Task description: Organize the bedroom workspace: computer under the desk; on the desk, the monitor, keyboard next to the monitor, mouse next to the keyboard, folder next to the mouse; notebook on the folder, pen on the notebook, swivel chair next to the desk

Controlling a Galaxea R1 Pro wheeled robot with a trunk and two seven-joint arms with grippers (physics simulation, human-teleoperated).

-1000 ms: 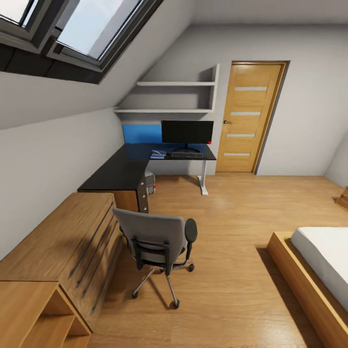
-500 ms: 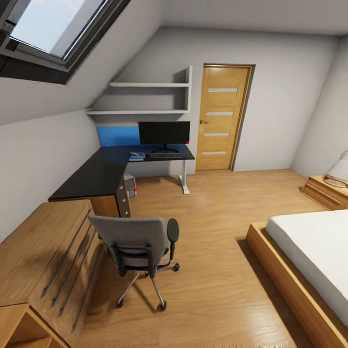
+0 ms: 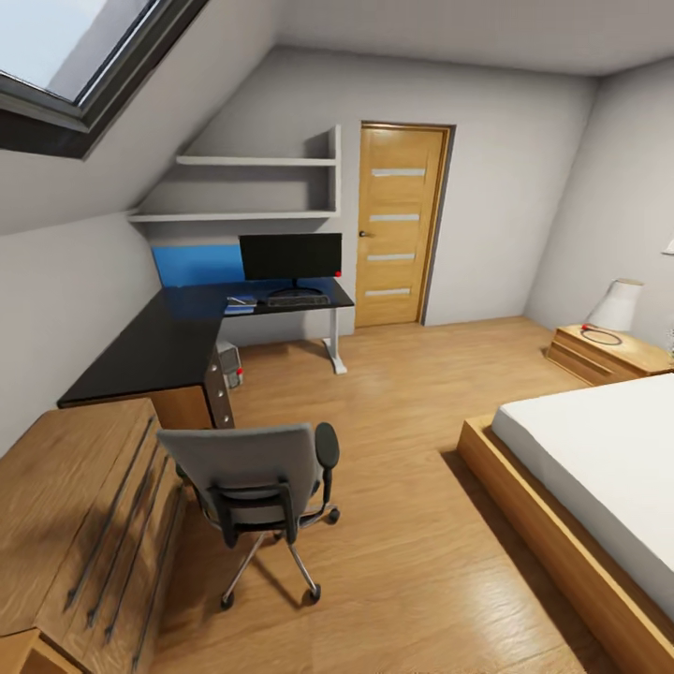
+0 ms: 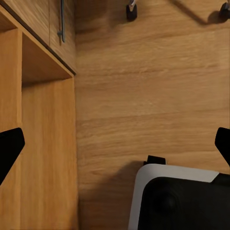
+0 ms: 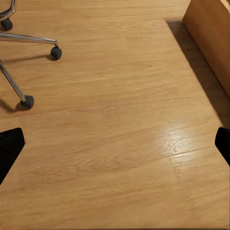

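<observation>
Grey and light on its casters, the chair (image 3: 251, 477) stands at lower left of the head view, beside the wooden cabinet (image 3: 80, 524) and well apart from the desk's far end. It should roll easily on the smooth wood floor (image 3: 402, 487); I judge the stiff backrest or a black armrest the best hold, since pushing low may swing the star base. Upper left of centre, the monitor (image 3: 290, 257) stands on the desk (image 3: 140, 351) with the keyboard (image 3: 296, 300) in front and something blue, perhaps the folder (image 3: 241, 303), beside it; too small to be sure. The computer (image 3: 228, 363) sits under the desk. The left gripper (image 4: 115, 143) and right gripper (image 5: 115, 143) are both spread wide, empty, over the floor.
</observation>
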